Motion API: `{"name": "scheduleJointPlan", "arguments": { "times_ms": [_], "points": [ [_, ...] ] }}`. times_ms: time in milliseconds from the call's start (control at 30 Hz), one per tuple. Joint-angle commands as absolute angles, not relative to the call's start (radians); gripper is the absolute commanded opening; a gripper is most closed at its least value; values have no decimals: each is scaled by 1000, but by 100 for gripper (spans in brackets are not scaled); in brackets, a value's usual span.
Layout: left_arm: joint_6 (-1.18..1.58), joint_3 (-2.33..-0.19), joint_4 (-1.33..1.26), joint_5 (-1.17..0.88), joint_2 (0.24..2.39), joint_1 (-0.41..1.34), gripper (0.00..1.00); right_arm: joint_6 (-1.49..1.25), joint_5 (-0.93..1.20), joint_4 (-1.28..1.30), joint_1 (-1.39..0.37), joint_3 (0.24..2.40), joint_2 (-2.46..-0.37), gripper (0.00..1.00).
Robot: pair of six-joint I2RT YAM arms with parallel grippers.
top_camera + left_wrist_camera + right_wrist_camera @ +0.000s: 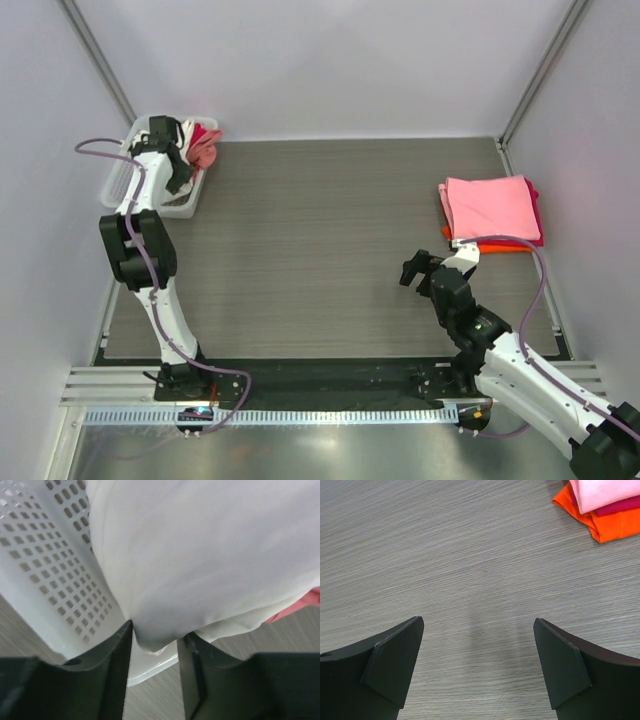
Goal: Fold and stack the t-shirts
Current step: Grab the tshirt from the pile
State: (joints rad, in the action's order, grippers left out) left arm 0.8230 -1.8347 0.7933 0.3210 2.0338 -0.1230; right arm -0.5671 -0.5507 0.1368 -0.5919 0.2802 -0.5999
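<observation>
Seen from above, the white mesh basket [118, 183] sits at the table's [320, 250] 10 o'clock corner, and the left arm reaches into it. The left gripper [155, 636] pinches a fold of the cream t-shirt [210, 555]. The cloth bulges down between the two fingers, which press it from either side. This shirt hangs over the basket wall. A reddish t-shirt [302, 604] peeks out from under it at 3 o'clock in the left wrist view. From above, that reddish cloth spills over the basket's right end.

At the table's 2 o'clock edge lies a folded stack. The pink t-shirt [490, 207] is on top, a magenta t-shirt [621, 505] lies under it, and an orange t-shirt [602, 526] is at the bottom. The lower layers show only as thin edges.

The right gripper [477, 625] has its fingers spread wide with nothing between them, above bare table. It is just beside the stack, toward 7 o'clock from it. In the right wrist view, the stack's corner lies at 1 o'clock.
</observation>
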Motion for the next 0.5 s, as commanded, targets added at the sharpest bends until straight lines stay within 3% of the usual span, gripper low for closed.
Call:
{"name": "scheduleJointPlan", "arguments": {
  "times_ms": [0, 100, 233, 367, 467],
  "points": [
    [779, -1933, 753, 305, 2034, -147, 37, -577, -566, 112, -591, 295, -594, 97],
    [753, -1934, 724, 328, 2010, -149, 2, -577, -561, 110, -591, 293, -592, 98],
    [767, -1881, 715, 383, 1893, -144, 0, -577, -560, 110, -592, 293, -597, 97],
    [827, -1691, 569, 417, 1581, -143, 0, -575, -558, 109, -592, 296, -601, 97],
    [890, -1673, 616, 446, 1400, -143, 0, -574, -552, 109, -592, 295, -606, 97]
  ]
}}
